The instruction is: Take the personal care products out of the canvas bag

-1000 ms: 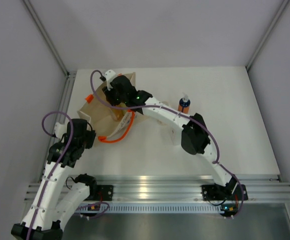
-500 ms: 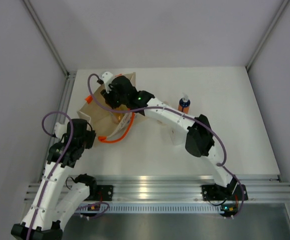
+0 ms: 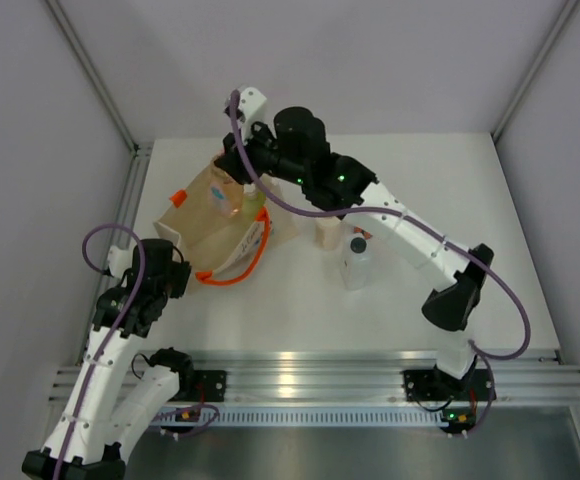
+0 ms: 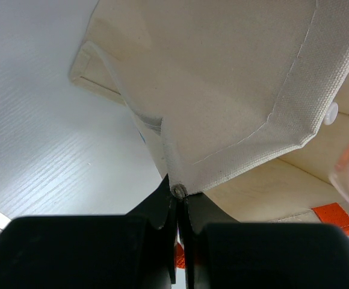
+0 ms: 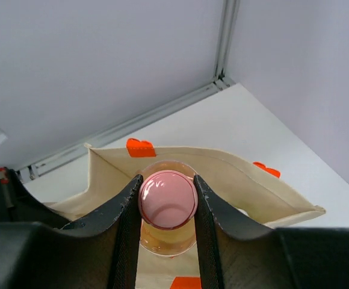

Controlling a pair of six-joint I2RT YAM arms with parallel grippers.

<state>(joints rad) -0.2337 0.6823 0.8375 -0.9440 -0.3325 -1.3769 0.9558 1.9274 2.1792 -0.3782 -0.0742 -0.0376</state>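
Observation:
My right gripper (image 5: 167, 201) is shut on the pink cap of the peach bottle (image 5: 166, 241) and holds it upright just above the open mouth of the canvas bag (image 5: 253, 180). From above, the right gripper (image 3: 238, 183) and the peach bottle (image 3: 229, 203) hang over the bag (image 3: 198, 225). A yellow-green bottle (image 3: 255, 206) shows at the bag's mouth. My left gripper (image 4: 179, 195) is shut on the bag's hem (image 4: 222, 90); it sits at the bag's near-left corner (image 3: 173, 262). A cream squat bottle (image 3: 327, 233) and a clear bottle (image 3: 356, 266) stand on the table to the right. The orange bottle is hidden.
The bag's orange loop handle (image 3: 238, 270) lies on the table in front of it. The right arm (image 3: 410, 225) spans above the bottles at the table's middle. The enclosure's walls and a metal rail (image 3: 140, 165) run close behind and left of the bag.
My right gripper has risen out of the bag and moved back, with the peach bottle in it. The orange bottle is now covered by the arm; the cream and clear bottles came into sight.

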